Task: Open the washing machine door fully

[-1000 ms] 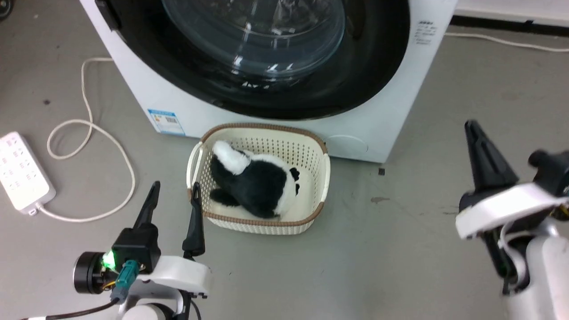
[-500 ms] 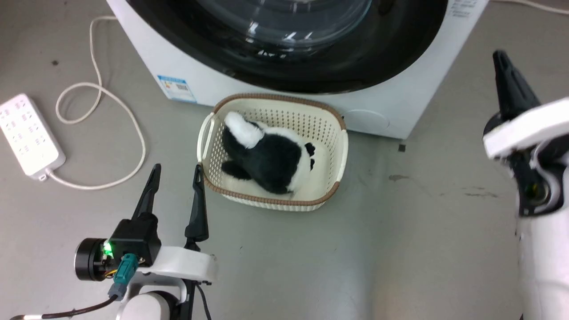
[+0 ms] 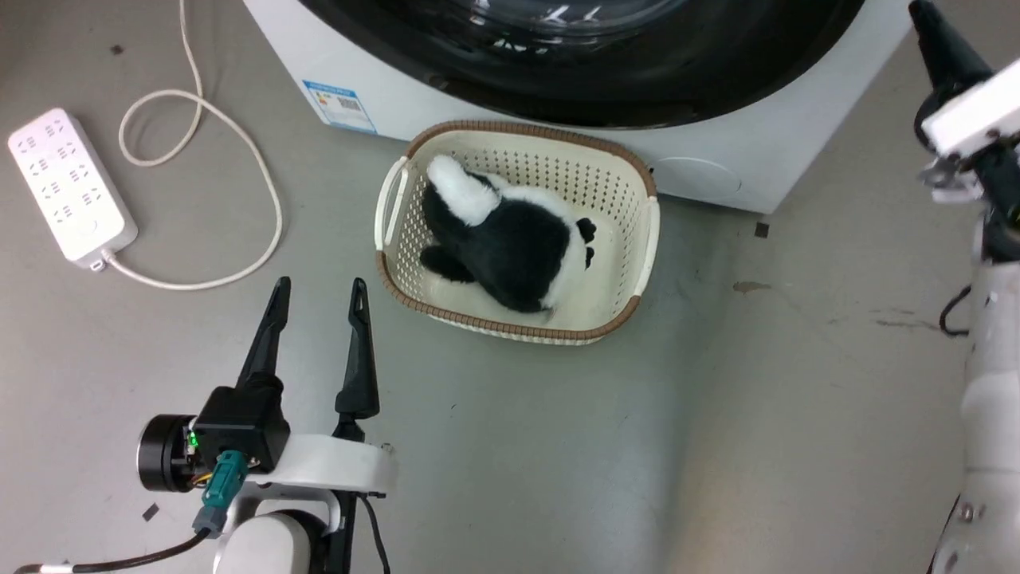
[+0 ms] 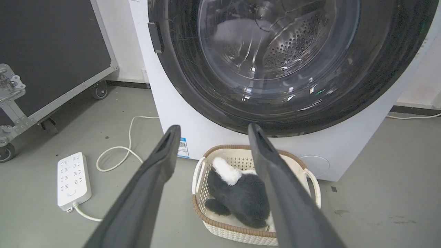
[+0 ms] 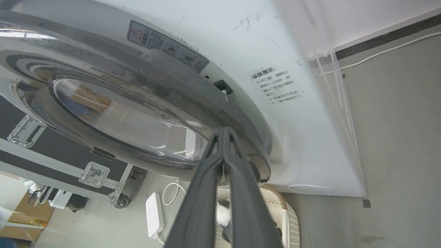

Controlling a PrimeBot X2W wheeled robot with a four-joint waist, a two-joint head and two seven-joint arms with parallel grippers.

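On floor at machine front: one cream perforated plastic basket with brown rim [image 3: 647,239], hard up against the base of one white front-loading washing machine [image 3: 382,64]; contact unclear.
Inside basket: one black-and-white plush toy [image 3: 510,239], lying on its side.
Left of basket: one white multi-socket power strip [image 3: 70,185]; one white cable [image 3: 247,167] looping from it across the grey floor.
Door: one large round glossy black washing machine door with clear glass bowl centre [image 4: 379,75], on the machine front, directly above the basket.
Grippers: two.
Left: left gripper [image 3: 319,285] has its fingers spread wide with nothing between them; it hovers over bare floor just left of the basket.
Right: right gripper [image 3: 928,24] has its fingers pressed together with nothing caught in them; it is up at the machine's right side.
Left wrist view adds over head view: whole glass bowl, perforated steel drum [image 4: 293,51] behind it, one black block [image 4: 155,36] on the door's left edge, one black flight case on castors [image 4: 51,44] at far left.
Right wrist view adds: door [image 5: 131,113] seen edge-on from its right side, grey inner rim standing off the white front, so ajar; how far, can't tell. Closed fingertips [image 5: 224,132] overlap that rim in the image; touch unclear. One printed label [image 5: 277,84] on the front, right of the door.
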